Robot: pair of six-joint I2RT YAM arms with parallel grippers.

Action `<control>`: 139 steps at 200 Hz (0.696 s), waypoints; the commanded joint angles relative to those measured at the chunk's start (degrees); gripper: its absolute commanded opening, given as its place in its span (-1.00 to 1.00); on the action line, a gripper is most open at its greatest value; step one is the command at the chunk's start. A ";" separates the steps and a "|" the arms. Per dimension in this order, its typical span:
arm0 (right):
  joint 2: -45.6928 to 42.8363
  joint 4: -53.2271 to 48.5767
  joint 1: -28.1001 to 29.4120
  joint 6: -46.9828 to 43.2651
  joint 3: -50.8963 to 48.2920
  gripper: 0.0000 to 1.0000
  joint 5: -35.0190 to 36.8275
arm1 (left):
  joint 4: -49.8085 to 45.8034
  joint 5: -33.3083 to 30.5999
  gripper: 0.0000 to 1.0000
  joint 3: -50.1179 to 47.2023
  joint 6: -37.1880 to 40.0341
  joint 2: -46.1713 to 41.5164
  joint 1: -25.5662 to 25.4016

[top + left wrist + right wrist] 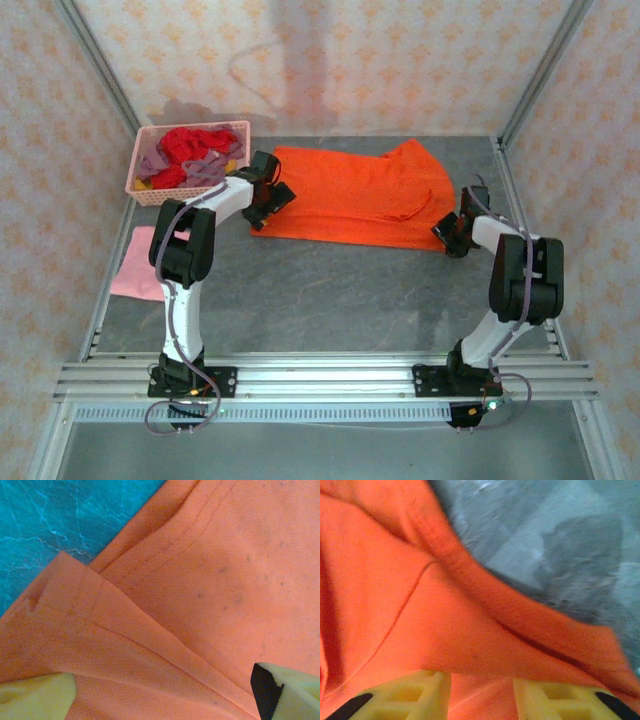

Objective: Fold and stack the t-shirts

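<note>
Fabric covers the middle of the far half of the table, where the orange t-shirt lies spread wide and mostly flat, with a fold raised along its right side. At its left edge sits the left gripper, its yellow fingers released and standing wide apart over a seamed flap of the shirt. At the right edge the right gripper has orange cloth draped over and between its fingers; whether it pinches the cloth cannot be told. A light pink t-shirt lies flat near the table's left edge. In the far left corner, a pink basket holds red and mauve shirts.
</note>
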 commanded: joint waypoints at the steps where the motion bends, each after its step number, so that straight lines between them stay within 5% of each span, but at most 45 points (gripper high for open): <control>1: -3.06 -2.92 -3.12 0.73 -1.70 -0.14 5.28 | -3.48 -2.41 0.88 -2.35 -0.07 1.79 1.82; 47: -9.44 -4.44 -4.30 -1.92 -0.85 -0.03 4.30 | -3.44 -1.98 0.89 -2.68 0.24 1.75 1.73; 81: -12.32 -3.46 2.49 -6.16 0.73 0.05 4.92 | -2.92 -1.74 0.89 -3.58 0.16 1.33 1.67; 139: 1.31 -2.27 11.71 -6.33 8.65 0.06 0.76 | -1.94 -1.99 0.90 -6.68 -0.10 -0.16 1.73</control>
